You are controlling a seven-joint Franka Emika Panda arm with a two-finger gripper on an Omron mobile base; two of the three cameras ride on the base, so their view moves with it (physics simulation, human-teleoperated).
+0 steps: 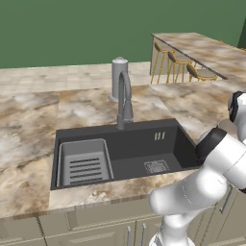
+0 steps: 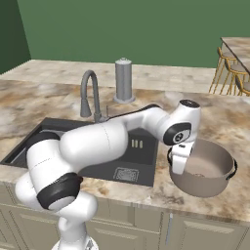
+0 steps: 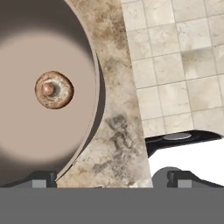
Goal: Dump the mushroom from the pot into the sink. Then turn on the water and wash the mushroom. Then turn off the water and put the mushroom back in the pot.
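The pot stands on the marble bench just right of the sink, with the mushroom lying cap-down at the middle of its floor. The hand hangs at the pot's near-left rim, its fingers spread to either side of the wall (one tip inside, one outside), not yet pinching. The pot looks rigid, smooth and fairly heavy; I judge the rim or the side handle the surest hold for tipping. The mushroom seems light and likely to roll.

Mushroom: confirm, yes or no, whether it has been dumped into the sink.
No. The hand view shows the mushroom lying on the floor of the pot, which stands on the counter beside the sink.
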